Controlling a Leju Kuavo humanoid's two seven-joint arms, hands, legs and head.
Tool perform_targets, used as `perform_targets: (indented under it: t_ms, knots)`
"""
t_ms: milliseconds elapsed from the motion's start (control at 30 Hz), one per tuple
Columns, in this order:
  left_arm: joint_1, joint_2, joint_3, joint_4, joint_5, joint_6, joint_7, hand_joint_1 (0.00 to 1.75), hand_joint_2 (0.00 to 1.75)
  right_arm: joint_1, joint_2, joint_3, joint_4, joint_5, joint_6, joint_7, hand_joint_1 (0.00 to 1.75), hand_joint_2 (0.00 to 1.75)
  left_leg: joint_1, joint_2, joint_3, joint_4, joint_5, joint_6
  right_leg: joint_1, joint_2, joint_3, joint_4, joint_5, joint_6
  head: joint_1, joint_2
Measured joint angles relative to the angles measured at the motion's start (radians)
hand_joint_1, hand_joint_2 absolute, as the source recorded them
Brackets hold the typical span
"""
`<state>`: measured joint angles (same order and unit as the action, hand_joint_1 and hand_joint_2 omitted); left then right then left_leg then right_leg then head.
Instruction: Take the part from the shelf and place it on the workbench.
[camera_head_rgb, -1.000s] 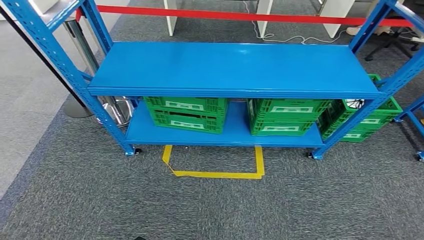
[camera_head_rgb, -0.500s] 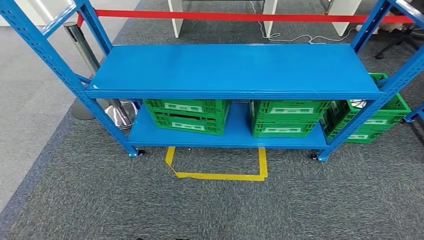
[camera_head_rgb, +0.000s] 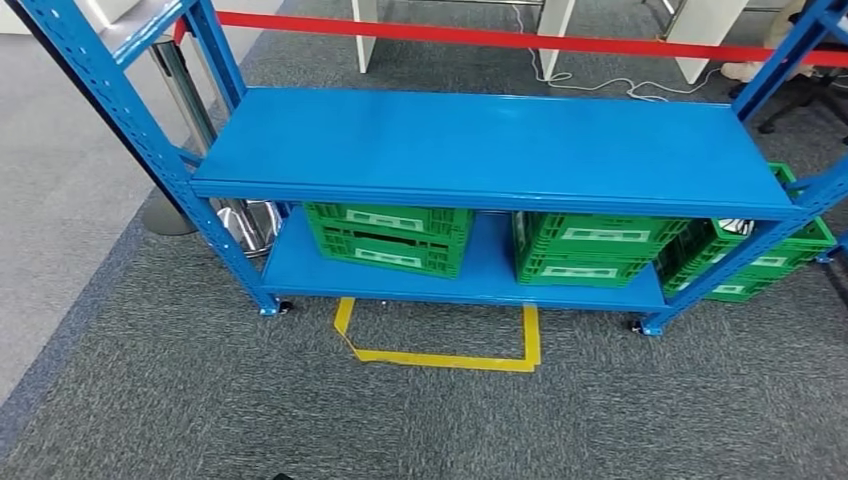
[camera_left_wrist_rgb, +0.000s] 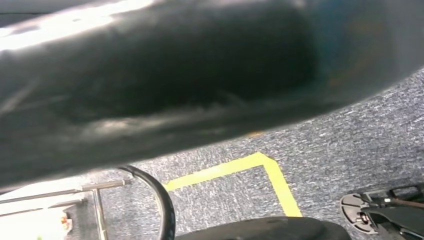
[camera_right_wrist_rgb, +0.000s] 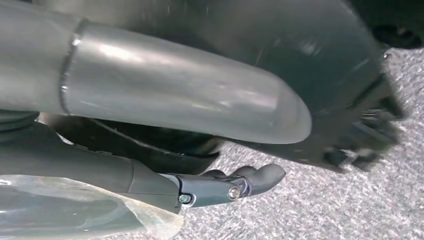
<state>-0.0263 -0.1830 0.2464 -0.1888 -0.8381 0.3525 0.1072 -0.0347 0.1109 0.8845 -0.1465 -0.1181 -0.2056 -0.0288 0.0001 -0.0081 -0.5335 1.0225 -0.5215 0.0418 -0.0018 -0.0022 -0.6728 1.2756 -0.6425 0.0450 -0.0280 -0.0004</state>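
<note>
A blue two-level shelf (camera_head_rgb: 500, 140) stands ahead of me on grey carpet, its upper board bare. On the lower board sit two stacks of green crates (camera_head_rgb: 390, 235) (camera_head_rgb: 600, 248). A third stack of green crates (camera_head_rgb: 765, 258) stands behind the shelf's right post, and a small round white and black thing (camera_head_rgb: 735, 226) shows at its rim. In the right wrist view my right hand (camera_right_wrist_rgb: 190, 125) hangs over the carpet, its thick grey thumb apart from the dark fingers (camera_right_wrist_rgb: 250, 180), with nothing between them. A dark blurred shape (camera_left_wrist_rgb: 175, 85) covers most of the left wrist view, so the left hand's state is hidden.
A yellow tape square (camera_head_rgb: 440, 358) marks the carpet in front of the shelf, and a tape corner (camera_left_wrist_rgb: 225, 170) shows in the left wrist view. A red barrier tape (camera_head_rgb: 500, 38) runs behind the shelf. A chrome post (camera_head_rgb: 185, 95) stands at its left end. White furniture legs stand beyond.
The whole picture has shifted: the shelf now sits a little lower and further right in it, so the camera has moved. Nothing on the shelf has moved.
</note>
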Motion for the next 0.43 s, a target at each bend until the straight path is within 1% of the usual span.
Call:
perform_targets:
  t_ms: [33, 67, 100, 133, 167, 200, 233, 267, 300, 333, 367, 400, 433]
  knots:
    - [0.001, 0.000, 0.000, 0.000, 0.000, 0.000, 0.000, 0.00, 0.00, 0.001, -0.001, 0.000, 0.000, 0.000, 0.000, -0.001, 0.00, 0.00, 0.000, -0.002, 0.011, 0.000, -0.007, -0.001, 0.000, 0.000, 0.006, -0.036, 0.037, -0.002, 0.000, 0.000]
    - [0.001, 0.000, 0.000, 0.000, 0.000, 0.000, -0.001, 0.00, 0.00, 0.002, -0.002, 0.000, 0.000, -0.001, 0.000, -0.001, 0.00, 0.00, 0.000, -0.003, 0.022, 0.000, -0.015, -0.003, 0.000, 0.000, 0.026, -0.099, 0.085, -0.004, 0.000, 0.000]
    - [0.002, -0.001, 0.000, 0.000, 0.000, 0.000, -0.001, 0.00, 0.00, 0.003, -0.002, 0.000, 0.000, 0.000, 0.000, -0.001, 0.00, 0.00, 0.000, -0.004, 0.032, -0.001, -0.022, -0.005, 0.001, 0.001, 0.046, -0.157, 0.120, -0.008, 0.000, 0.000]
    - [0.001, -0.001, 0.000, 0.000, 0.000, 0.000, -0.002, 0.00, 0.00, 0.003, -0.002, 0.000, 0.000, 0.000, 0.000, -0.002, 0.00, 0.00, -0.001, -0.005, 0.037, -0.002, -0.028, -0.009, 0.004, 0.001, 0.062, -0.207, 0.137, -0.014, 0.000, 0.000]
    - [0.000, -0.001, 0.000, 0.000, 0.000, 0.000, -0.002, 0.00, 0.00, 0.004, -0.002, 0.000, 0.000, 0.000, 0.001, -0.002, 0.00, 0.00, -0.001, -0.005, 0.038, -0.003, -0.032, -0.014, 0.006, 0.001, 0.072, -0.232, 0.144, -0.021, 0.000, 0.000]
    - [0.000, -0.001, 0.000, 0.000, 0.000, 0.000, -0.002, 0.00, 0.00, 0.006, -0.002, 0.000, 0.000, 0.000, 0.001, -0.003, 0.00, 0.00, -0.001, -0.005, 0.039, -0.003, -0.033, -0.020, 0.009, 0.001, 0.074, -0.237, 0.138, -0.030, -0.001, 0.000]
    - [0.000, -0.001, 0.000, 0.000, 0.000, 0.000, -0.003, 0.00, 0.00, 0.007, -0.002, 0.000, -0.001, 0.000, 0.001, -0.003, 0.00, 0.00, -0.002, -0.005, 0.041, -0.002, -0.033, -0.025, 0.010, 0.001, 0.080, -0.245, 0.137, -0.039, -0.002, 0.000]
    - [0.000, -0.002, 0.000, 0.000, 0.000, 0.000, -0.003, 0.00, 0.00, 0.009, -0.002, 0.000, -0.001, 0.000, 0.001, -0.003, 0.00, 0.00, -0.002, -0.004, 0.043, 0.003, -0.033, -0.030, 0.008, 0.001, 0.089, -0.249, 0.143, -0.045, -0.003, 0.000]
    - [0.000, -0.002, 0.000, 0.000, 0.000, 0.001, -0.003, 0.00, 0.00, 0.010, -0.002, 0.000, -0.002, 0.000, 0.001, -0.003, 0.00, 0.00, -0.002, -0.004, 0.041, 0.021, -0.034, -0.034, 0.006, 0.001, 0.100, -0.257, 0.141, -0.051, -0.004, 0.000]
    - [-0.001, -0.001, 0.000, 0.000, -0.001, 0.001, -0.004, 0.00, 0.00, 0.010, -0.002, -0.001, -0.003, 0.000, 0.001, -0.003, 0.00, 0.00, -0.001, -0.003, 0.026, 0.055, -0.042, -0.039, 0.003, 0.000, 0.114, -0.264, 0.140, -0.055, -0.006, 0.000]
    - [-0.002, -0.001, 0.000, 0.000, -0.002, 0.001, -0.004, 0.00, 0.00, 0.010, -0.002, -0.001, -0.003, 0.000, 0.001, -0.004, 0.00, 0.00, 0.000, -0.002, 0.000, 0.105, -0.058, -0.044, 0.001, -0.001, 0.125, -0.270, 0.137, -0.059, -0.007, 0.000]
    - [-0.003, -0.001, 0.000, 0.000, -0.003, 0.001, -0.004, 0.00, 0.00, 0.010, -0.002, -0.001, -0.004, 0.000, 0.001, -0.004, 0.00, 0.00, 0.001, -0.002, -0.035, 0.166, -0.081, -0.049, 0.001, -0.002, 0.133, -0.273, 0.132, -0.062, -0.009, 0.000]
    - [-0.003, -0.001, 0.000, 0.000, -0.003, 0.001, -0.004, 0.00, 0.00, 0.009, -0.001, -0.001, -0.004, 0.000, 0.001, -0.004, 0.00, 0.00, 0.002, -0.002, -0.055, 0.199, -0.095, -0.051, 0.001, -0.002, 0.136, -0.274, 0.130, -0.064, -0.009, 0.000]
